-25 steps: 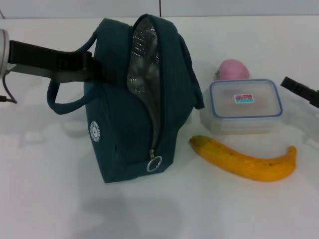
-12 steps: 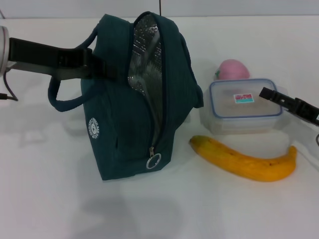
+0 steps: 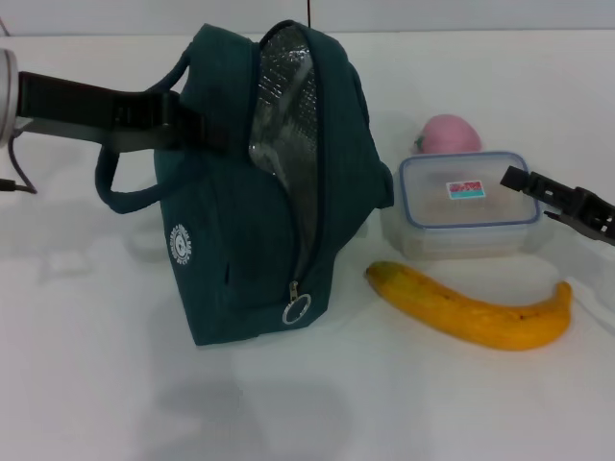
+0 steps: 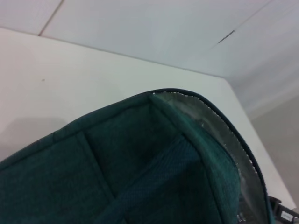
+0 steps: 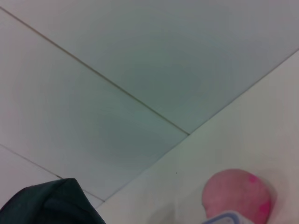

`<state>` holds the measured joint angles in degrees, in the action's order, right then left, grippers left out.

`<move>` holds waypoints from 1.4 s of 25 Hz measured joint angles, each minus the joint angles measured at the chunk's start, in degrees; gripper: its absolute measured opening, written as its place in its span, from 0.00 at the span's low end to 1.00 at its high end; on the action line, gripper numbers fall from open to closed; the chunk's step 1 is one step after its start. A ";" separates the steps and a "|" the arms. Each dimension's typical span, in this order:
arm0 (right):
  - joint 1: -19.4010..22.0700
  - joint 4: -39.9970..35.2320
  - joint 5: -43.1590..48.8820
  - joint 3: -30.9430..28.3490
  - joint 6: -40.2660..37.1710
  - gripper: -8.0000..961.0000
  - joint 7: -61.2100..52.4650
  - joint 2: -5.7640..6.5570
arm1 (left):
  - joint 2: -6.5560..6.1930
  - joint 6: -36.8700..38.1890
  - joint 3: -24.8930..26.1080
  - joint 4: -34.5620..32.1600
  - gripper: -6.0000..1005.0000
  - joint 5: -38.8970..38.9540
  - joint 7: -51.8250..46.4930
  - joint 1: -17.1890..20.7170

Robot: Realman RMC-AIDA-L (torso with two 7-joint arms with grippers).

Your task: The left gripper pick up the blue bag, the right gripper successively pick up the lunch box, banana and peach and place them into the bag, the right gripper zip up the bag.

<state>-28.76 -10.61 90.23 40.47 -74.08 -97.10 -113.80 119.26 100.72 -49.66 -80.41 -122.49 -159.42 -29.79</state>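
Blue bag [image 3: 259,192] is seen standing upright on the white surface [image 3: 404,403], its zipper undone and the silver foil lining [image 3: 288,125] laid bare along the open top. It is gripped near the upper rim, on its handle side, by the left gripper [image 3: 187,123], whose fingers are pinched on the fabric; one loop handle [image 3: 120,197] is left hanging below the arm. A round white logo [image 3: 181,246] and a ring zipper pull [image 3: 297,310] are shown on the bag's near face. In the left wrist view, the bag's top edge, a wide stretch of its fabric and a strip of lining are framed.

To the bag's right, the lunch box [image 3: 466,204] is seen resting on the surface, with the peach [image 3: 449,134] just behind it and the banana [image 3: 471,307] lying just in front. The right gripper [image 3: 540,190] is positioned at the box's right end, over the lid's corner; its fingers are spread. The pink peach and a corner of the box's blue rim are caught in the right wrist view, with a dark fold of the bag at the picture's edge.
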 joint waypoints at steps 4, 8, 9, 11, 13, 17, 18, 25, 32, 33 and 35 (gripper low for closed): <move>1.00 -0.53 -0.59 -0.28 -1.12 0.90 -0.93 0.12 | 0.01 -0.01 0.00 0.16 0.05 1.63 0.46 0.13; 1.26 -0.56 -1.26 -0.35 -2.48 0.90 -1.05 0.32 | 0.00 0.00 0.00 0.23 0.05 1.81 0.61 0.24; 1.27 -0.56 -1.43 -0.36 -2.80 0.90 -1.05 0.33 | 0.00 0.00 0.00 0.26 0.05 1.90 0.66 0.23; 1.28 -0.56 -2.06 -0.40 -3.67 0.90 -1.06 0.40 | 0.00 0.00 0.00 0.30 0.05 2.00 0.81 0.17; 1.25 -0.56 -2.67 -0.41 -4.33 0.90 -1.20 0.47 | 0.01 0.00 0.00 0.37 0.05 2.06 0.95 0.11; 0.93 -0.52 -3.39 -0.40 -4.66 0.90 -2.64 0.52 | 0.06 -0.15 0.00 2.52 0.05 4.71 2.59 -0.12; 0.71 -0.51 -3.46 -0.40 -4.72 0.90 -3.42 0.52 | 0.03 -0.31 0.00 3.39 0.05 5.74 3.13 -0.18; -1.02 -0.07 -3.48 -0.01 -4.80 0.90 -7.94 -0.19 | -0.08 -1.09 -0.05 5.53 0.05 6.36 4.42 -0.78; -1.69 0.42 -2.96 0.34 -3.52 0.90 -9.95 -1.39 | -0.03 -2.58 -0.15 8.76 0.05 6.21 6.44 -0.74; -1.69 0.42 -2.96 0.34 -3.52 0.90 -9.95 -1.39 | -0.15 -2.76 -0.14 9.14 0.05 6.23 6.61 -0.77; -1.74 0.80 -2.94 0.38 -2.04 0.90 -9.97 -1.41 | -0.27 -3.08 -0.13 9.53 0.05 6.24 6.92 -0.77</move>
<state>-30.50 -9.82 87.30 40.85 -76.12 -107.07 -115.21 118.99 97.64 -49.79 -70.88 -116.25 -152.50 -30.55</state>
